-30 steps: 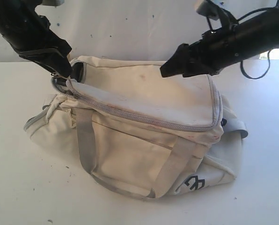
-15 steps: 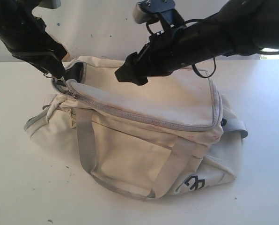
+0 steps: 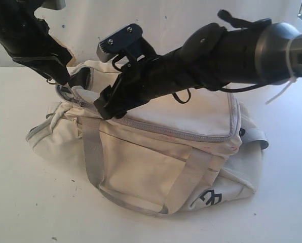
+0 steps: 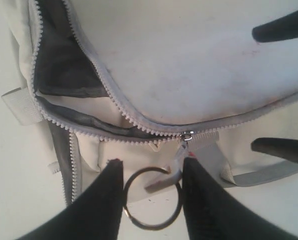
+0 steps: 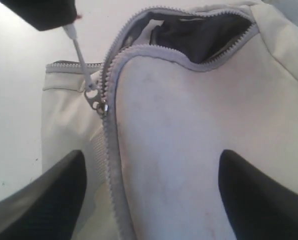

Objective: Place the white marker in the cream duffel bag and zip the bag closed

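My left gripper [image 4: 150, 167] pinched the one zip pull [image 4: 161, 182]. My right gripper [image 5: 150, 155] moved spread wide over the lid, holding nothing. One cream duffel bag [image 3: 156, 157] lay on the table [image 3: 29, 202], one corner unzipped. White marker: not visible in any view; only dark lining [image 5: 199, 35] showed in the gap.

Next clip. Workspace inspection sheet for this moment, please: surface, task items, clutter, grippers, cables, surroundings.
Surface: white table, a few dark specks.
Job's things: cream duffel bag on the table, zipper open at one corner, dark lining showing; white marker not seen in any view.
Clutter: nothing seen.
Grippers: left gripper shut on the zipper pull; right gripper open, empty, above the bag's top panel.
Cables: black cable looped under the right arm.
Surroundings: white wall behind.
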You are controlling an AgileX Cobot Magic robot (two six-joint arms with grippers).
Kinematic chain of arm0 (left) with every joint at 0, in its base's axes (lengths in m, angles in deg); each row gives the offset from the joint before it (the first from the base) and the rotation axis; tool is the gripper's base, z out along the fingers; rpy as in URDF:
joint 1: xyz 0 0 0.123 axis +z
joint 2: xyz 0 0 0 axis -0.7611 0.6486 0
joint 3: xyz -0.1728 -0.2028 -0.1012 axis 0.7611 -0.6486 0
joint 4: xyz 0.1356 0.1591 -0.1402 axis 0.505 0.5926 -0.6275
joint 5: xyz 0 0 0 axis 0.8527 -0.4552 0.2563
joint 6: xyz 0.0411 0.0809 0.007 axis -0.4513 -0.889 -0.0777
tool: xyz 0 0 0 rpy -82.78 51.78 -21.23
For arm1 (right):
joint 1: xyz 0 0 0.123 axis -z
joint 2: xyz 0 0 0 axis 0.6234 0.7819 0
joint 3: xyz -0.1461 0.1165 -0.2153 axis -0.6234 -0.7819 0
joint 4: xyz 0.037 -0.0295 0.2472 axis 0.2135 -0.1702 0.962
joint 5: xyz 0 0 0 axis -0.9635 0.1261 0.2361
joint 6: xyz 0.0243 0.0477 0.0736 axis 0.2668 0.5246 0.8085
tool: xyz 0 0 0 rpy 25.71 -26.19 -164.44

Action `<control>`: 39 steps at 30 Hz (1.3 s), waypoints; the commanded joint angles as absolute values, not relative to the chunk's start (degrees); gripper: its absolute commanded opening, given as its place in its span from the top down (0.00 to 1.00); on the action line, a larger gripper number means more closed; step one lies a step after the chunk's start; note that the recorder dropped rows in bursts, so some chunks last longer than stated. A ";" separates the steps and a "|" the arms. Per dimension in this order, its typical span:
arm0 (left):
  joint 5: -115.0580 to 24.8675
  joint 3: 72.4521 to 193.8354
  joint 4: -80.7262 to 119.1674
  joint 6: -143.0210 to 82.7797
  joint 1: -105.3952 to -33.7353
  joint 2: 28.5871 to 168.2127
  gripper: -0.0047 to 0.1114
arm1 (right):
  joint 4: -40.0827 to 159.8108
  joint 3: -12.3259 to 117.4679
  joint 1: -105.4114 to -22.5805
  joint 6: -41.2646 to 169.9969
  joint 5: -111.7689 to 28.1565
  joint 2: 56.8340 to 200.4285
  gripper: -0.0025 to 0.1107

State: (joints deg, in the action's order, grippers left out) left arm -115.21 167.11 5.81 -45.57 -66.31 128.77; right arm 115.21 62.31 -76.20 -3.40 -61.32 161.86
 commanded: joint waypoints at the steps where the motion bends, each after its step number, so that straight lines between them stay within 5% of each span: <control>1: -115.06 167.09 6.07 -45.27 -66.26 127.91 0.96 | 115.74 62.41 -79.02 -4.28 -56.26 163.29 0.37; 14: -115.06 167.09 6.64 -43.93 -66.26 127.91 0.96 | 115.61 62.41 -81.40 -4.28 -51.40 166.42 0.38; 23: -115.06 167.09 7.89 -41.92 -66.26 127.91 0.96 | 115.61 62.41 -81.40 -4.28 -50.73 166.42 0.69; 28: -115.06 167.09 11.14 -37.80 -66.26 127.91 0.96 | 115.61 62.41 -81.40 -4.17 -53.45 166.42 0.98; 39: -115.06 167.09 19.22 -30.42 -61.79 127.91 0.96 | 113.61 62.41 -81.40 -4.17 -58.15 163.13 0.98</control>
